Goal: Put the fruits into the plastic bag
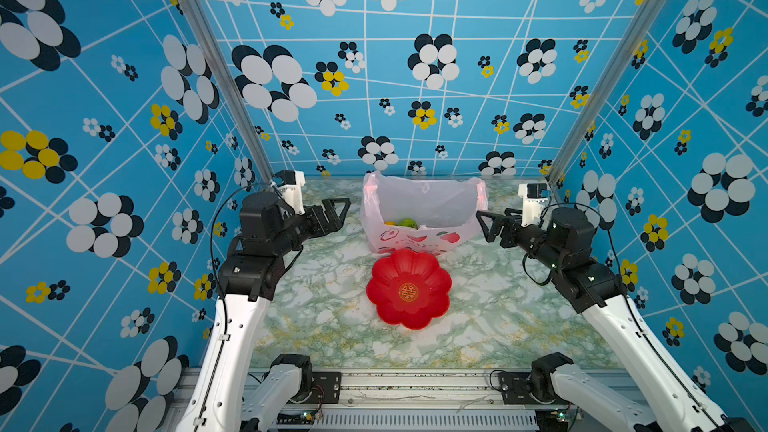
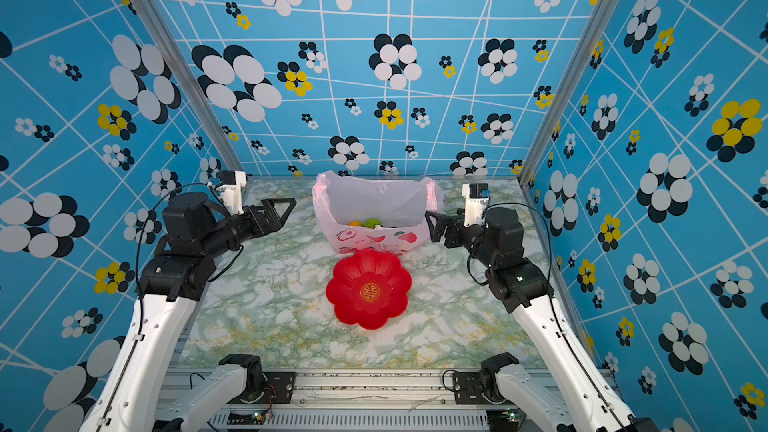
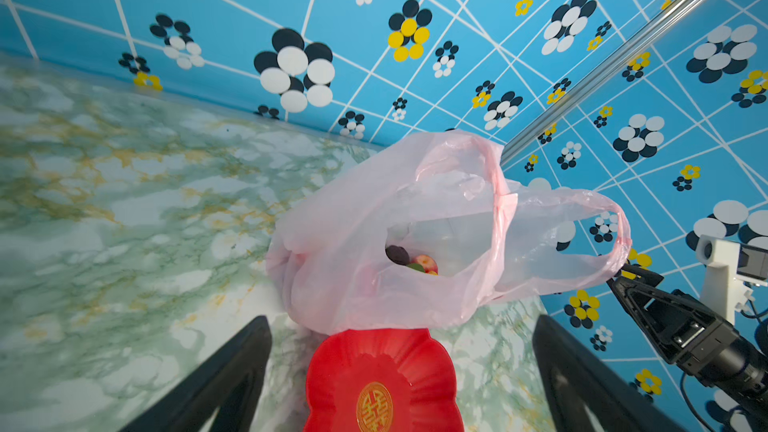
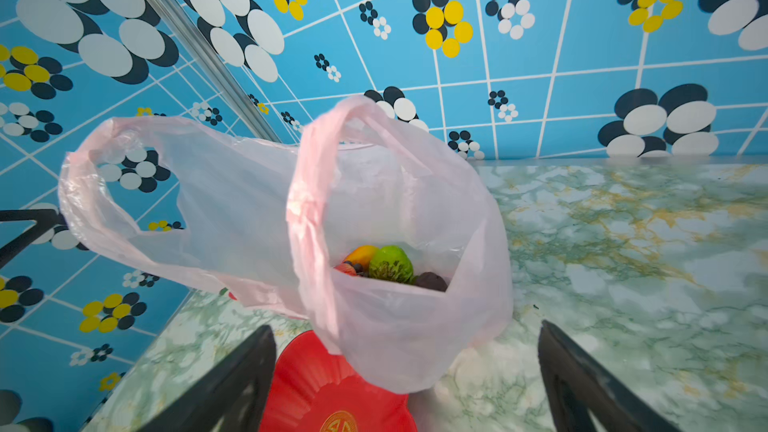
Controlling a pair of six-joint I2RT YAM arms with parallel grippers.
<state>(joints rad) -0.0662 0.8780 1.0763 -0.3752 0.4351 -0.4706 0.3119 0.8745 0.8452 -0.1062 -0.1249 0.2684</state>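
Observation:
The pale-pink plastic bag stands open at the back middle of the marble table, handles up. Inside it lie the fruits: a bumpy green one, a yellow-orange one, a red one and a dark one. My left gripper hovers left of the bag, open and empty. At the bag's right side my right gripper is open too, holding nothing. Neither touches the bag.
A red flower-shaped plate with a gold emblem lies empty just in front of the bag. White mounts sit on my arms by the grippers. Patterned blue walls close in three sides; a metal rail runs along the front.

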